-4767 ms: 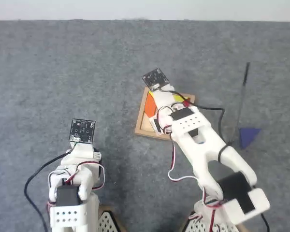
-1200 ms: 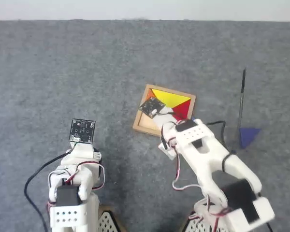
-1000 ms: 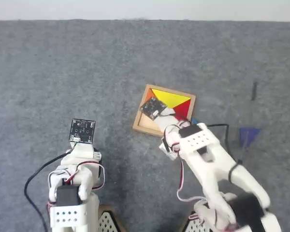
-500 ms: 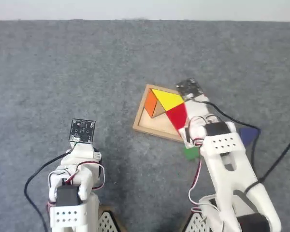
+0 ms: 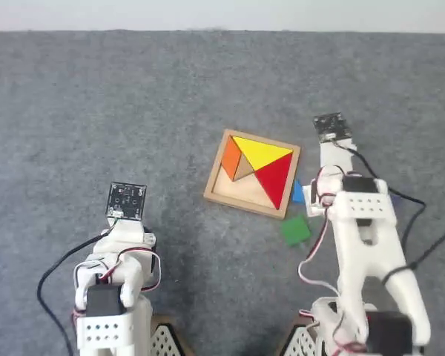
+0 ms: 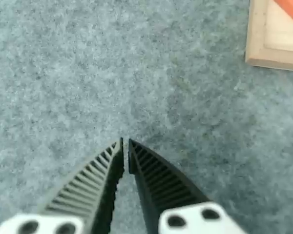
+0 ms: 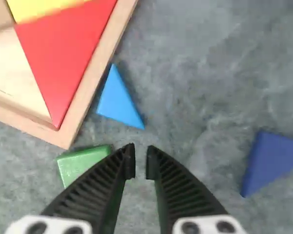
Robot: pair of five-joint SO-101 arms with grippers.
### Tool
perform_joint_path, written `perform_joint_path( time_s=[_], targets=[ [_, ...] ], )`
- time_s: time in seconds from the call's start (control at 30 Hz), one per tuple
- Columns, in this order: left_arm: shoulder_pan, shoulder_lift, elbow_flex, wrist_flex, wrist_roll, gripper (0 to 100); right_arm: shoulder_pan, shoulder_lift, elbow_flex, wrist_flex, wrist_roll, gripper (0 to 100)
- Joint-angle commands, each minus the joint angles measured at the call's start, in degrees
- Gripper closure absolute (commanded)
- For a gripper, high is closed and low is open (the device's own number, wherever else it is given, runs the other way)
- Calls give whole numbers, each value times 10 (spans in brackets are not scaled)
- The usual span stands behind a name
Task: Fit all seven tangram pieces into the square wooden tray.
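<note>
The square wooden tray [image 5: 216, 191] lies mid-table with orange [image 5: 231, 157], yellow [image 5: 261, 152], red [image 5: 276, 179] and small brown [image 5: 243, 171] pieces in it. Beside its right edge lie a light blue triangle [image 5: 298, 192] and a green square [image 5: 295, 230]. In the right wrist view my right gripper [image 7: 138, 163] hovers slightly open and empty between the green square [image 7: 83, 163] and a dark blue piece [image 7: 271, 161], just short of the light blue triangle [image 7: 117, 105]. My left gripper [image 6: 125, 144] is shut over bare carpet, with the tray corner [image 6: 273, 44] off to one side.
Grey carpet covers the table. The left arm [image 5: 115, 274] stands at the front left, well away from the tray. The right arm [image 5: 360, 230] covers most of the dark blue piece in the high view, with a black cable trailing to the right.
The right arm swung from over the tray to its right side, uncovering the seated pieces and the green square. The left arm has not moved.
</note>
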Motion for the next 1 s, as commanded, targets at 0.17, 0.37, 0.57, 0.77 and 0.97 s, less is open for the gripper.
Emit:
perform_joint_path(
  time_s=[0.17,0.37,0.57,0.77,0.97],
  targets=[
    [3,-10,-6,2,-1,979,-45,69,-62,-6,20,876],
    [3,-10,-6,2,-1,979,-48,74,-64,-58,23,876],
    [3,-10,-6,2,-1,979,-49,75,-62,-71,61,876],
    [3,-10,-6,2,-1,979,-7,48,-62,-6,76,875],
    [3,-10,-6,2,-1,979,-24,-11,-60,81,76,875]
  ],
)
